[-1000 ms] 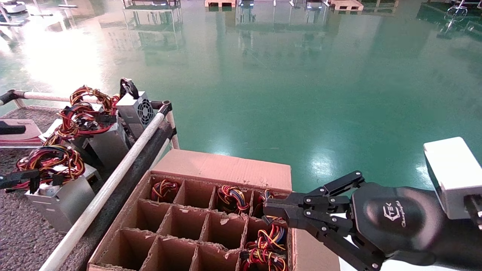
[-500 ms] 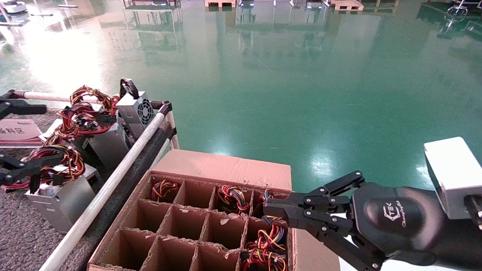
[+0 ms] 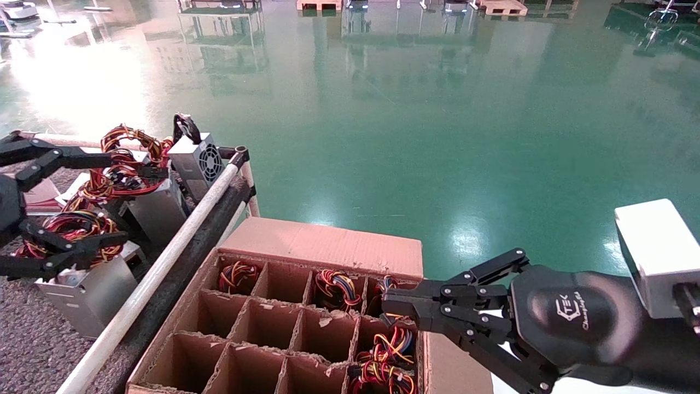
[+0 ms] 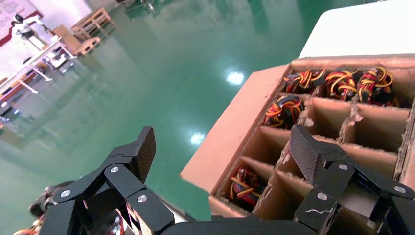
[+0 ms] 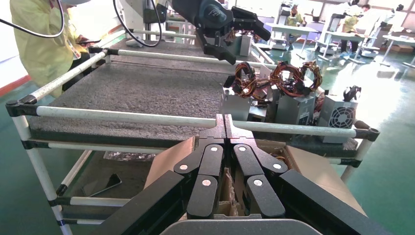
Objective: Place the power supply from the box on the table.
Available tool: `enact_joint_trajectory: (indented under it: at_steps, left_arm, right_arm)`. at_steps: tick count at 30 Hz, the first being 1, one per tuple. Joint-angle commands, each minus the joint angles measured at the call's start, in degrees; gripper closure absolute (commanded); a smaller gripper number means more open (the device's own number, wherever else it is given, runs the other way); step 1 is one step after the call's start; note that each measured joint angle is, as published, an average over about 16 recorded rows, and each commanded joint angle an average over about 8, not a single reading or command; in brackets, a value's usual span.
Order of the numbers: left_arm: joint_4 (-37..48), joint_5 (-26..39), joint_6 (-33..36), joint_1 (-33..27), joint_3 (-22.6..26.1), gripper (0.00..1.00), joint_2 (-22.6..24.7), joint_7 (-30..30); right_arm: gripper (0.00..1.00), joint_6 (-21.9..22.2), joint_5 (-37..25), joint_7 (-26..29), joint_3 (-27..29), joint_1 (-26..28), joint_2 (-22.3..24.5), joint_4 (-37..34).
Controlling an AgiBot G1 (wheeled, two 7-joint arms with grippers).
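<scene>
The cardboard box [image 3: 322,246] stands below the table's rail, and several of its cells hold power supplies that show only as coloured wire bundles [image 3: 334,287] [image 4: 247,178]. My left gripper [image 3: 119,198] hangs open and empty over the table [image 3: 33,339], above the power supplies lying there, and faces the box [image 4: 230,132]. In the left wrist view its fingers [image 4: 139,152] stand wide apart. My right gripper [image 3: 385,303] is shut on nothing and hovers over the box's right side; its closed tip [image 5: 224,120] points at the rail.
Three grey units lie on the table: a near one [image 3: 87,290], a larger one [image 3: 150,210] and one with a fan grille [image 3: 198,158]. The white rail [image 3: 180,235] runs between table and box. Green floor [image 3: 437,137] lies beyond. A person in yellow [image 5: 39,39] stands past the table.
My left gripper has come in from the left edge toward the box, staying open. The right arm has not moved.
</scene>
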Motion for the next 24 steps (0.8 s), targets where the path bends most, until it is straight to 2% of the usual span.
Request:
enact_joint_trajectory:
  at_steps: [1,24]
  left_arm:
    - [-0.1,-0.6,0.1,0.3,0.0,0.0,0.2,0.1]
    - [-3.6,0.6,0.1,4.3,-4.6,0.0,1.4,-3.0]
  right_arm:
    - [0.0,0.0,0.0,0.0,0.0,0.0,0.0,0.0]
    - [0.0,0.0,0.0,0.0,0.0,0.0,0.0,0.0]
